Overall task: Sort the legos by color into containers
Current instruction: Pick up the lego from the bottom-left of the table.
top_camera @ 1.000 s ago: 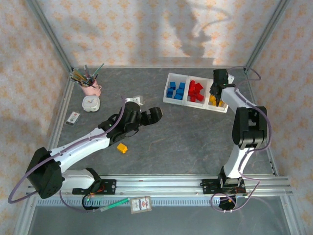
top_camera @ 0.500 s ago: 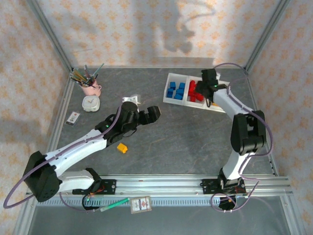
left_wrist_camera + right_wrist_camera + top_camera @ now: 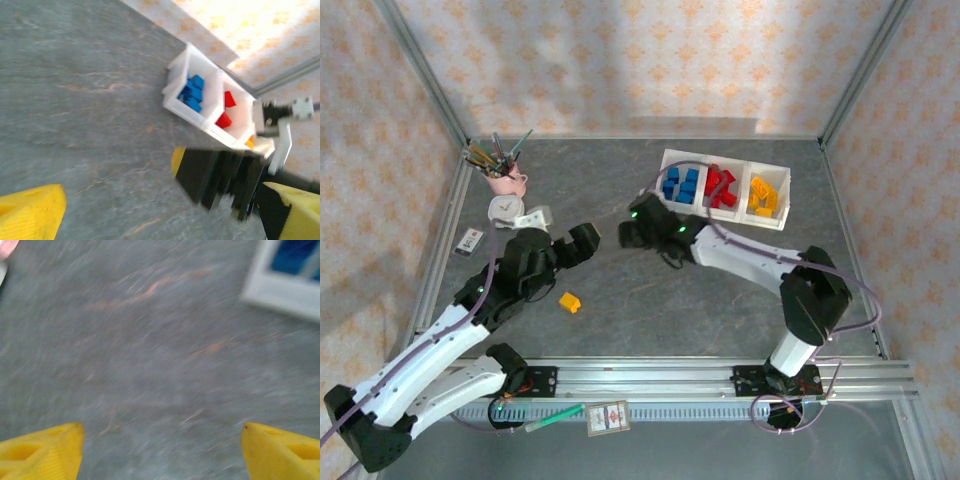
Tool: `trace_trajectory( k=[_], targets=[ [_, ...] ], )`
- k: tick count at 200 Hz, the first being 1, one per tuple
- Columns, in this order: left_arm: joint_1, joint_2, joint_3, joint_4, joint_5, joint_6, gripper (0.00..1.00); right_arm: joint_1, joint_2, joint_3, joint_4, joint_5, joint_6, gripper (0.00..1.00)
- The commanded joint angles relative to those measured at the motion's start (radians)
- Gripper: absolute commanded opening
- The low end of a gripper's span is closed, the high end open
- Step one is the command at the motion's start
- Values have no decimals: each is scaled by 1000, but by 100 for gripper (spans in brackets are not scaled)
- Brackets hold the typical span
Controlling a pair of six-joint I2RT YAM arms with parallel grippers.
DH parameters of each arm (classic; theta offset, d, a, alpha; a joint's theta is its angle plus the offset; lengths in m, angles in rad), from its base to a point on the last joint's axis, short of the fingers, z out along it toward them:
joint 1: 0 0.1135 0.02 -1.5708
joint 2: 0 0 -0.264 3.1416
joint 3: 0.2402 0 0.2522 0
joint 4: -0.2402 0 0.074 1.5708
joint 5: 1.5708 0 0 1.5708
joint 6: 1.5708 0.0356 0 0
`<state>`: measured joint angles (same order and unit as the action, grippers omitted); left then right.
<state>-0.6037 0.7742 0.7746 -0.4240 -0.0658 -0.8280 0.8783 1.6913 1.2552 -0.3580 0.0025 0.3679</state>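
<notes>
- One loose yellow brick (image 3: 569, 301) flat on the grey table (image 3: 650, 300), well apart from the tray (image 3: 720, 215) and just beside the left arm's forearm.
- All other bricks in the white tray at the far right of the table: blue bricks (image 3: 680, 185) in the left compartment, red bricks (image 3: 720, 186) in the middle one, yellow bricks (image 3: 763, 196) in the right one.
- Left gripper (image 3: 582, 243) over bare table, just up and to the right of the loose brick and not touching it. Yellow fingertips (image 3: 30, 210) spread wide, nothing between them.
- Right gripper (image 3: 632, 228) well above the table, just left of the tray's blue end. Fingertips (image 3: 45, 450) far apart at the two lower corners of the blurred wrist view, grey table alone between them.
- In the way between loose brick and tray: the two grippers facing each other, near but apart, and the right arm stretched along the tray's near side.
- Far left corner: pink cup (image 3: 505, 182) full of pens (image 3: 495, 152), a white clock (image 3: 503, 210) just in front of it, and a small tag (image 3: 470, 241) by the left frame.
- Below the rail (image 3: 720, 372), off the table: a green pen (image 3: 555, 417) and a card (image 3: 607, 417) side by side.
</notes>
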Motion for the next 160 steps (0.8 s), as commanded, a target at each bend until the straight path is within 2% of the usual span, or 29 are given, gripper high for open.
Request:
trace_trajectory(
  k=[1,47,109,125,160],
  targets=[
    [20,-66,-14,-182,-68,-60,99,114,84,35,1,-11,39,83],
    [29,-151,13,-368,-161,-154,99,286,255,147,51,-70,16,85],
    [33,-208,22,-441,-229,-212,99,340,381,221,82,-105,-46,84],
    [33,-215,17,-450,-243,-226,99,340,417,249,76,-102,-59,80],
    [34,-230,7,-442,-249,-235,99,342,480,312,51,-100,-80,67]
  ],
)
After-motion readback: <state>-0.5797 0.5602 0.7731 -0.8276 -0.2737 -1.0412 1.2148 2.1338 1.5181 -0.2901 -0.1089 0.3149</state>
